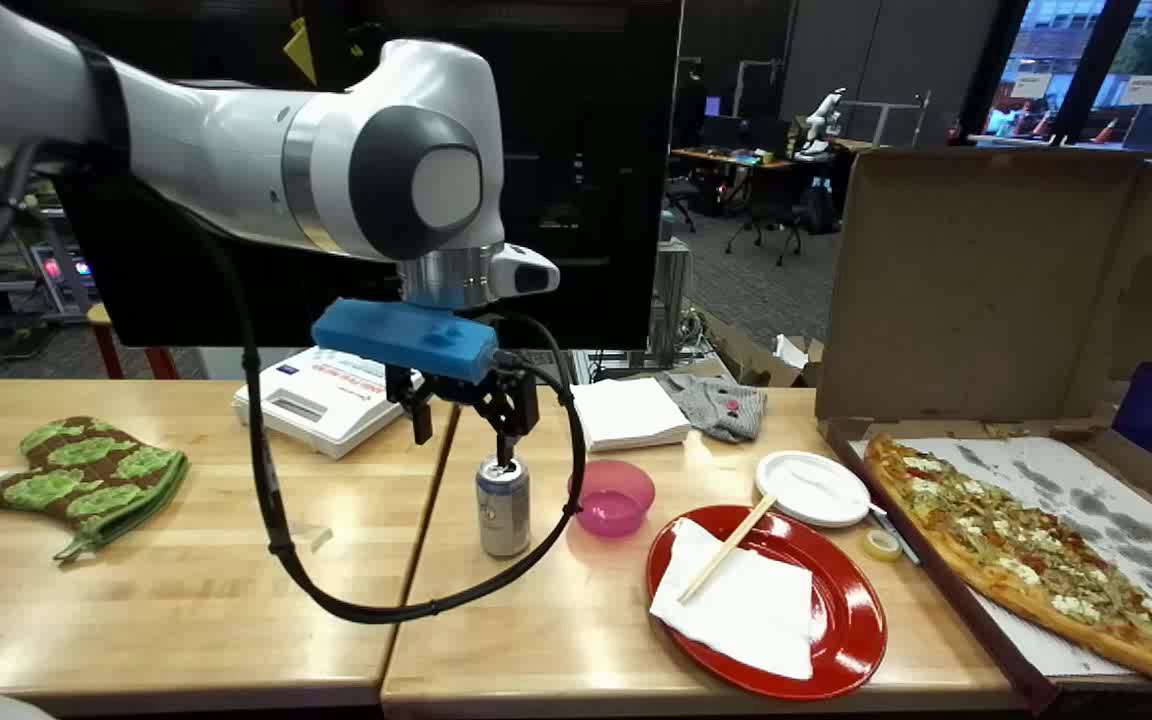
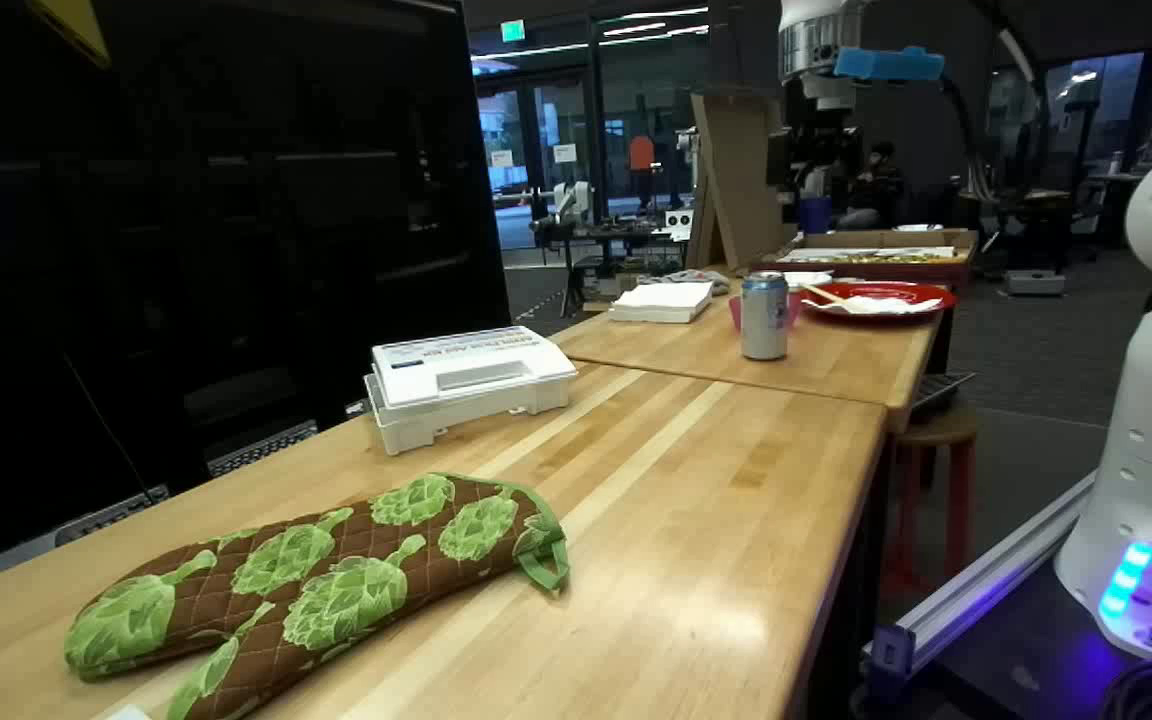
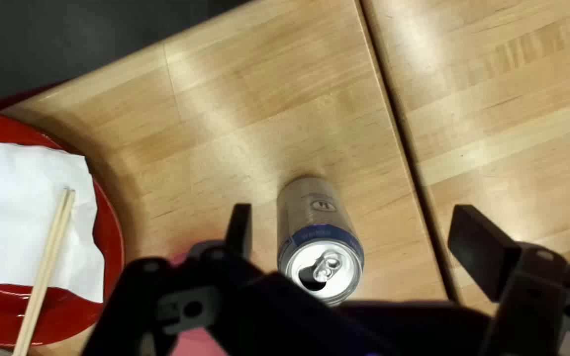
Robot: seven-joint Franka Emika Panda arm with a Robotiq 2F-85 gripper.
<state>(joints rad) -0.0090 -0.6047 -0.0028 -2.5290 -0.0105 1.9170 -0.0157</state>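
leftmost in an exterior view, a green and brown oven mitt (image 1: pixel 81 480) lies on the bench (image 1: pixel 206 590), then a white case (image 1: pixel 321 405). next comes the hand (image 3: pixel 354 237), its fingers (image 3: pixel 480 247) wide apart, above a silver can (image 1: pixel 504 515) with a blue band. the can stands upright on the bench, its top opened, clear of the hand. just right of the can sits a pink bowl (image 1: pixel 616 510), with white napkins (image 1: pixel 631 412) stacked behind. farther right, a red plate (image 1: pixel 851 640) carries a paper napkin (image 1: pixel 736 615) and 2 chopsticks (image 1: pixel 726 551); at far right, an open box (image 1: pixel 986 290) holds pizza (image 1: pixel 1026 550).
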